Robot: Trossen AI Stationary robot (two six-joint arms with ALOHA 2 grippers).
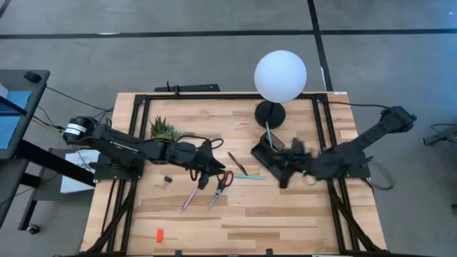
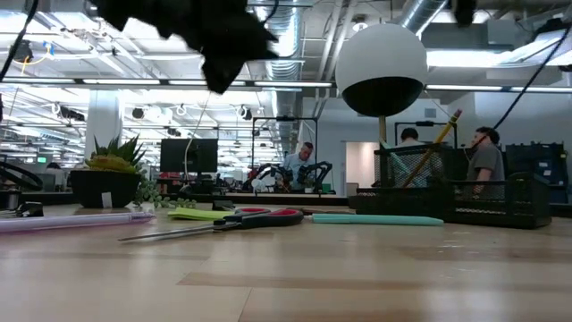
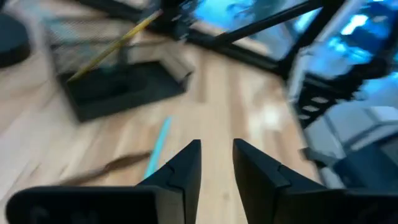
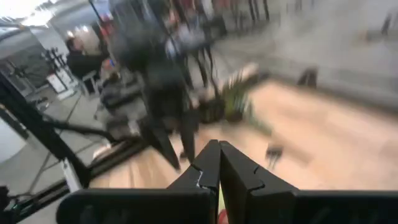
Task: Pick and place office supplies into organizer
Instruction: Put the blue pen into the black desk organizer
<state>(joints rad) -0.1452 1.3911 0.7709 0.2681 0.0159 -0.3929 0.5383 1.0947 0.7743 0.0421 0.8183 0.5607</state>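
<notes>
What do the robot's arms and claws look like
Both arms are dark, jointed, matte black. The left arm has a silver-white round cap at its base, with cables trailing off. Each claw, left and right, has two angular black fingers. No markings are legible.

The left arm reaches in from the table's left edge toward the middle, its wrist bent down and the left gripper [image 1: 207, 173] raised clear of the tabletop, its 2 fingers [image 3: 186, 171] parted by a narrow gap with nothing between them. The right arm stretches in from the right edge at a low slant, and the right gripper [image 1: 283, 173] has its 2 fingers [image 4: 208, 168] pressed together, tips touching.
</notes>
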